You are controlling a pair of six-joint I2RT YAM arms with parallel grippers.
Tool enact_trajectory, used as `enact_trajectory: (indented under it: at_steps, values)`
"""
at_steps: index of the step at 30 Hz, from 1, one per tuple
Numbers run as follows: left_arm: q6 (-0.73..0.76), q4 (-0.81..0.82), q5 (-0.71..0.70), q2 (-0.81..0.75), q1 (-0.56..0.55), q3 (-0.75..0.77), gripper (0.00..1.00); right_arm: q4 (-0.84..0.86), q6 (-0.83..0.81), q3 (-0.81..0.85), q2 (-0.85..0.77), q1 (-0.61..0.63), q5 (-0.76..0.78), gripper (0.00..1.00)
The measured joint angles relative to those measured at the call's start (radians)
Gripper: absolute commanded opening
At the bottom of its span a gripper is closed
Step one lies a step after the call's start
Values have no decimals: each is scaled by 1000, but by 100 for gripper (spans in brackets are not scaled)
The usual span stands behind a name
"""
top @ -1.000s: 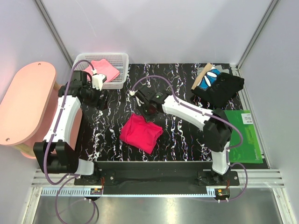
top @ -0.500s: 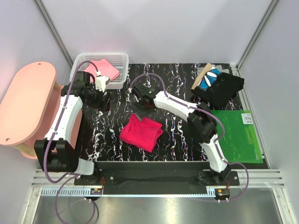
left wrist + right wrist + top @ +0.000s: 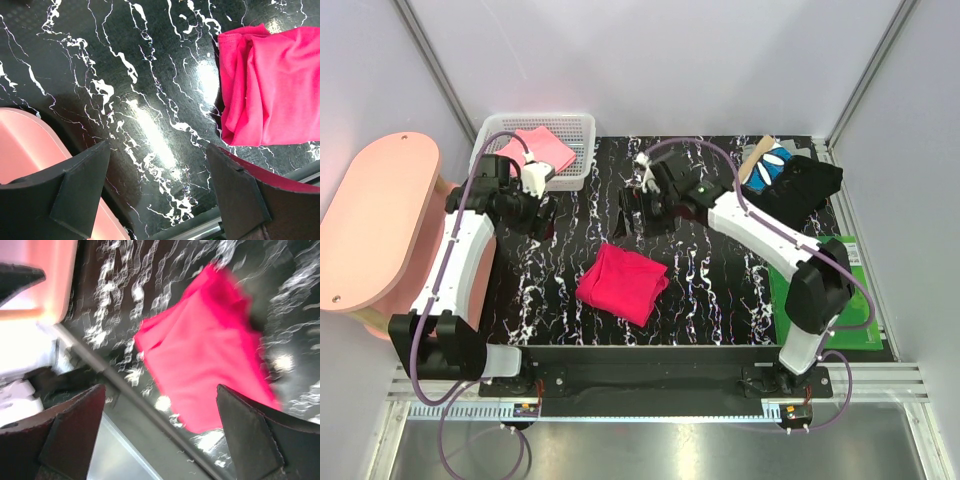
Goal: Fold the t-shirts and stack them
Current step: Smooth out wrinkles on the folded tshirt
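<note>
Crimson shirt: a plain crimson-red cloth t-shirt [image 3: 622,283] is folded into a rough, slightly skewed rectangle.
Where it lies: it is flat on the black, white-veined tabletop [image 3: 720,300], toward the near edge and between the two arms.
Its surface: the cloth is soft with shallow creases. The left wrist view shows layered edges bunched along one side, and the right wrist view is blurred.
Right gripper [image 3: 161,387]: it is over the tabletop just beyond the shirt's far edge. The fingers are spread wide with nothing between them, and it is clear of the cloth.
Left gripper [image 3: 159,147]: it is at the left of the tabletop, apart from the shirt. The fingers are wide apart and it is empty.
Other shirts: a folded lighter pink shirt [image 3: 542,150] lies in the white plastic mesh basket [image 3: 582,150] at the far left. A black shirt [image 3: 800,190] and a blue shirt with white marks [image 3: 770,165] are piled at the far right.
Green mat [image 3: 840,290]: it lies flat at the right edge, near the pile.
</note>
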Motion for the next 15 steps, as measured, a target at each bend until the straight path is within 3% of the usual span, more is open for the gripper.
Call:
enact_trajectory:
  at_steps: [6, 10, 15]
  values:
    - [0, -7, 1, -1, 0, -8, 83, 250, 195, -319, 65, -17, -306, 98]
    - [0, -14, 0, -2, 0, -13, 83, 340, 274, -376, 140, -23, -444, 97]
    - [0, -16, 0, -2, 0, -14, 83, 437, 301, -434, 167, -30, -504, 96]
